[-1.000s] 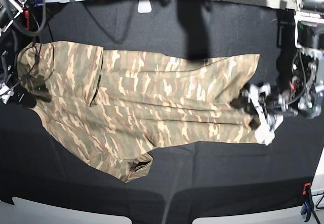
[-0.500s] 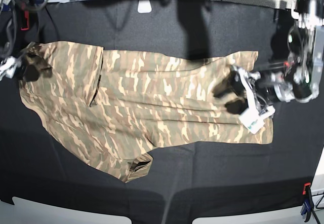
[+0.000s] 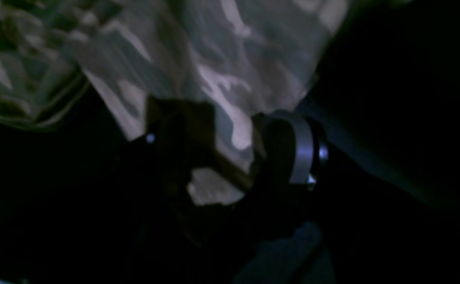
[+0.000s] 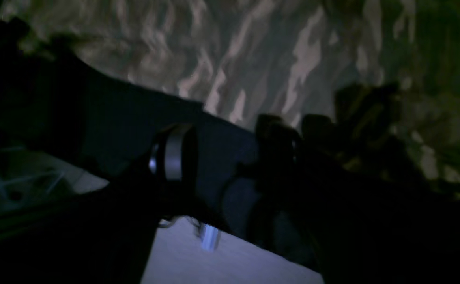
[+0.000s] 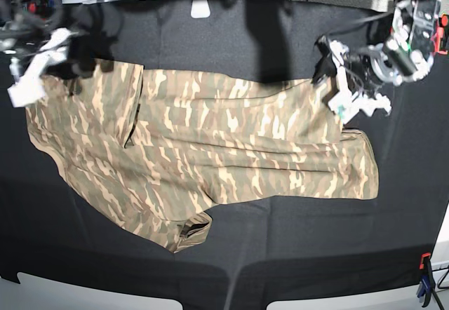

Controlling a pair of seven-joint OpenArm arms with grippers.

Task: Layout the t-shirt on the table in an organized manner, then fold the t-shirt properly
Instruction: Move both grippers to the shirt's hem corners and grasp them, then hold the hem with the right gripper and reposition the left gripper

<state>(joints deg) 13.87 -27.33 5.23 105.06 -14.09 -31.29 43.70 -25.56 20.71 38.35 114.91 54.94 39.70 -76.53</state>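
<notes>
Two grippers work over the t-shirt (image 5: 203,149), which lies spread across the middle of the black table (image 5: 295,247) in the base view, its length running from one side to the other, with one sleeve folded under near the front edge. The left gripper (image 5: 335,78) sits at the shirt's far corner on the right side of the base view. In the left wrist view, the left gripper (image 3: 230,154) has its fingers (image 3: 289,150) part open, with camouflage fabric showing between them; the picture is dark and blurred, so whether the cloth is pinched cannot be told. The right gripper (image 5: 49,64) hovers at the far corner on the left side of the base view. In the right wrist view, the right gripper (image 4: 226,157) shows its fingers (image 4: 174,154) apart over the table edge beside the shirt, and nothing is visibly held there.
</notes>
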